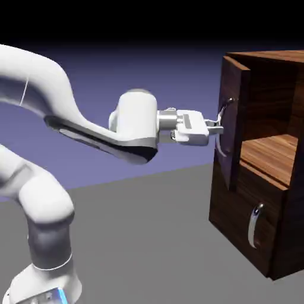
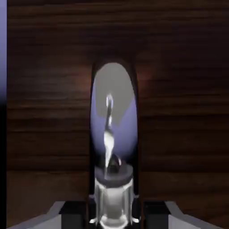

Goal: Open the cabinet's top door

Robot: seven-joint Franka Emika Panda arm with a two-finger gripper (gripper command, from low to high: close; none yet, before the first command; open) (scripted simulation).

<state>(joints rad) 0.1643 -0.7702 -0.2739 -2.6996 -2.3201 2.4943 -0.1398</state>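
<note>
My pincer (image 1: 217, 126) is clamped shut on the long curved silver handle (image 1: 224, 122) of the top door (image 1: 233, 119). Door stands swung out from the cabinet (image 1: 279, 178), wooden shelf (image 1: 273, 151) showing inside. Cabinet sits toward the worktop's (image 1: 136, 237) right side. Hand view: handle (image 2: 108, 134) between my fingertips (image 2: 95, 219), dark wood behind.

The exterior view is sharp and evenly lit; the white arm (image 1: 71, 127) is bright on top and shaded grey beneath, and the backdrop fades to black along the top edge. The cabinet (image 1: 261, 196) interior is dim. The hand view is dark and soft, its wood grain blurred, with bright glints on the silver handle (image 2: 108, 134).
</note>
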